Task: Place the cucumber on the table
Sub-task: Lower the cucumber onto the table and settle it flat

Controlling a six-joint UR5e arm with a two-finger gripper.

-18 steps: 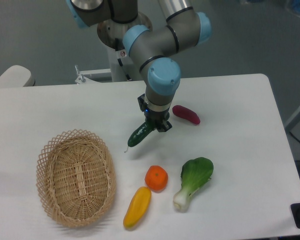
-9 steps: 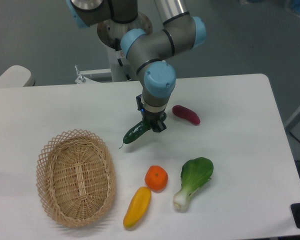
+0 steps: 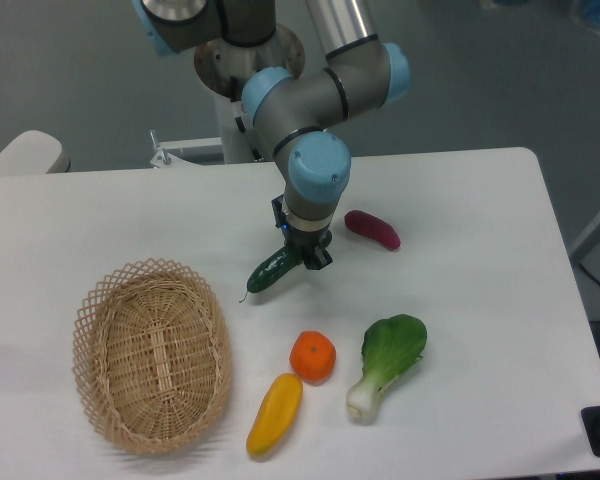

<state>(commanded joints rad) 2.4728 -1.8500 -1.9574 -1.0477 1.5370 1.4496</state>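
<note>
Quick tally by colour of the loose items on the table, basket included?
Green: 2, slim dark green cucumber in the gripper, leafy green bok choy
Orange: 1, round orange fruit
Yellow: 1, long yellow vegetable
Magenta: 1, oblong vegetable
Tan: 1, oval wicker basket
Total: 6

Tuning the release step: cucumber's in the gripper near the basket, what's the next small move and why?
Probably lower a little more, then open. The gripper holds the cucumber by its upper end, tilted, stem tip down toward bare table between the wicker basket and the orange. Whether the tip touches yet is unclear, so releasing now may let it drop and roll.
</note>
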